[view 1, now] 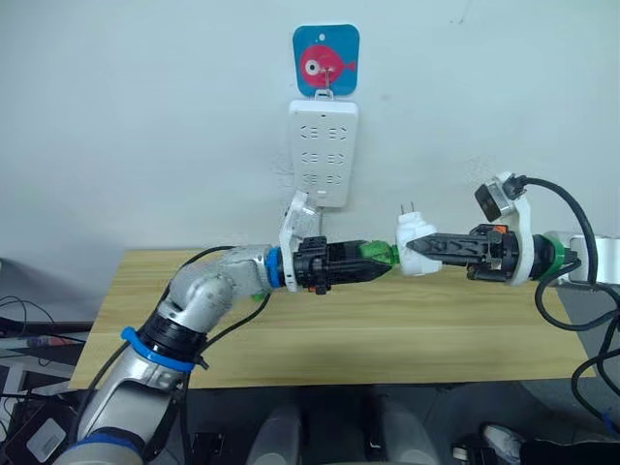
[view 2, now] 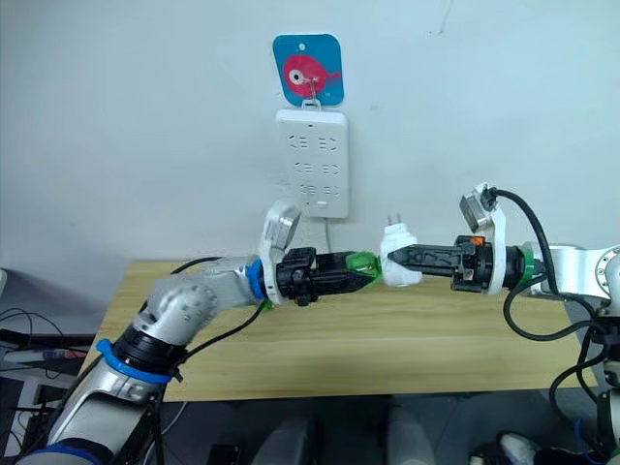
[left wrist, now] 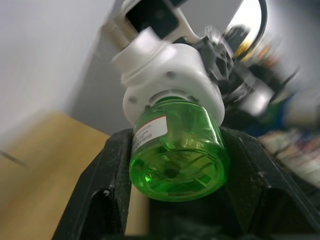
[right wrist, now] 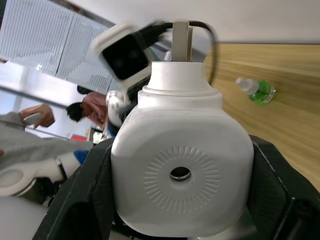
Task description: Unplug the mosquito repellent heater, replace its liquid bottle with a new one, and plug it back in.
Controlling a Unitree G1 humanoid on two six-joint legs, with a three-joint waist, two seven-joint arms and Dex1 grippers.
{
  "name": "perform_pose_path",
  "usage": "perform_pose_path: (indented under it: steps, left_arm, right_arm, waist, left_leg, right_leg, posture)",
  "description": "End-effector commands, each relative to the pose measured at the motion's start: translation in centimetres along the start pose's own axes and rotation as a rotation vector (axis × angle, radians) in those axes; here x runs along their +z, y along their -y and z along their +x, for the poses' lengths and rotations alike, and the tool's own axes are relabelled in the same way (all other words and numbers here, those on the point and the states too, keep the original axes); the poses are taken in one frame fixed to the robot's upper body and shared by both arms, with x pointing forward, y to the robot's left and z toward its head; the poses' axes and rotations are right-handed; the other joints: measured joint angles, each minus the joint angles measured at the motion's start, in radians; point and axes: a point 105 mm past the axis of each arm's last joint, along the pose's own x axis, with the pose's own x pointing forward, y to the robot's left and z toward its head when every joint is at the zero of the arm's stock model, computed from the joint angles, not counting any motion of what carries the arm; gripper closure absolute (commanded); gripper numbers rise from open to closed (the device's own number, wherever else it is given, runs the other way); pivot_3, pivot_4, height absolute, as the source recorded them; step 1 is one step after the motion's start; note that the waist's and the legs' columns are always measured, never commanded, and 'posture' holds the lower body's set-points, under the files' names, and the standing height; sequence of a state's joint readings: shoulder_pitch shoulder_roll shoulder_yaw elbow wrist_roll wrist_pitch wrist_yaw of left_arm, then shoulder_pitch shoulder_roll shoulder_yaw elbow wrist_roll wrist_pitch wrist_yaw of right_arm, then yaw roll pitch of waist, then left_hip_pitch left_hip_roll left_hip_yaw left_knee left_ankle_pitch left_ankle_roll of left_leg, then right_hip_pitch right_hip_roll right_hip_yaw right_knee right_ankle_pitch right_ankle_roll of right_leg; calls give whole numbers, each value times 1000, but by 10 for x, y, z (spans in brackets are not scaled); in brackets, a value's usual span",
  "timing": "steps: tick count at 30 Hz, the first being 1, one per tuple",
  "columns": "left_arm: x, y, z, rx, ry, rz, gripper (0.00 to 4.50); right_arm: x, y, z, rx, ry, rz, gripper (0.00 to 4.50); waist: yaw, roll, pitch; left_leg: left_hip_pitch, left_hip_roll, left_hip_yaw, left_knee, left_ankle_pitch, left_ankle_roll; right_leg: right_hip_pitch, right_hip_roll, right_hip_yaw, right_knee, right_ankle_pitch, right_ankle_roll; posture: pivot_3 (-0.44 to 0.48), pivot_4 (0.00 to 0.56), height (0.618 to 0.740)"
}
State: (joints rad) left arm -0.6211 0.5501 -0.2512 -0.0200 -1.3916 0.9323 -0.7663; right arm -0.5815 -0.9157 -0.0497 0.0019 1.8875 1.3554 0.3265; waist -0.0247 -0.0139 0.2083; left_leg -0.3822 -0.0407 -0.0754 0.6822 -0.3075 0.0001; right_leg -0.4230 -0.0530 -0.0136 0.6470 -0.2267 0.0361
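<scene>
Right gripper (view 1: 426, 246) clamped on the mosquito repellent heater (view 1: 414, 237), held in the air right of centre of the left eye view, above the wooden table (view 1: 387, 339) and below the wall strip. Left gripper (view 1: 373, 262) closed around the green liquid bottle (view 1: 377, 254), reaching in from the left at the same height, the bottle's neck seated in the heater's underside, so the two grippers meet end to end at mid-frame.

Behind, centre top: long white power strip (view 1: 324, 152) hanging upright on the pale wall, hooked under a blue square plaque (view 1: 326, 59) with a pink fish. Below, spanning the lower half of the frame: light wood tabletop, black cables trailing off both edges.

Heater seen close in the right wrist view: white plastic, rounded squarish body, flat face marked with a ring of fine radial ridges around a small central hole, a stepped collar beyond it and metal prongs (right wrist: 181, 39) standing out at the far end, unplugged. In the left wrist view, white housing (left wrist: 167, 75) with small recessed dots, wrapped over the bottle's shoulder.

Bottle (left wrist: 177, 150) translucent bright green, round-bottomed, with a white label edged in red on its side, pinched between the black fingers (left wrist: 112, 170).

At the right edge of the right wrist view, a second small green bottle (right wrist: 256, 90) with a whitish cap, lying on the table.
</scene>
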Motion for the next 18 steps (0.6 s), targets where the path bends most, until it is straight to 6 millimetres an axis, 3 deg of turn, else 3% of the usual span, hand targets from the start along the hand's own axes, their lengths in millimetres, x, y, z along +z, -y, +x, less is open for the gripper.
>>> perform_pose_path:
  steps: [1,5,13,14,17,18]
  left_arm:
    - [1,11,-9,-52,4,-142,2235]
    - [-13,4,-23,-2,-25,-190,2235]
    - [-15,-7,-43,78,-21,-167,2235]
    - [-16,-6,-44,83,-23,-163,2235]
    - [-18,-7,-49,102,-27,-150,2235]
    - [-20,-6,-50,104,-31,-145,2235]
  right_arm:
    - [-2,-13,3,44,-33,-29,1516]
    - [2,-11,-6,18,-12,-20,1516]
    - [7,1,-29,-75,7,2,1516]
    - [7,8,-32,-116,12,7,1516]
    - [-6,62,-50,-450,-33,-25,1516]
    - [-12,89,-60,-622,-64,-65,1516]
  waist:
    - [-5,0,0]
    - [-4,0,0]
    - [-3,0,0]
    - [-2,0,0]
    - [-1,0,0]
    - [0,0,0]
  left_leg:
    - [0,0,0,0,0,0]
    - [1,0,3,0,0,-1]
    - [1,0,4,0,0,-1]
    - [0,0,4,0,0,-1]
    - [0,-1,4,0,0,-1]
    - [0,-1,4,0,0,-1]
  right_leg:
    - [0,0,0,0,0,0]
    - [0,0,2,0,0,0]
    - [0,0,3,-2,0,-1]
    - [0,0,3,-2,0,-1]
    - [0,-1,3,-2,0,-1]
    - [0,-1,3,-2,0,0]
  posture:
    - [-10,210,740]
    - [-18,212,740]
    - [-9,214,740]
    - [-5,215,740]
    - [0,215,740]
    - [3,216,740]
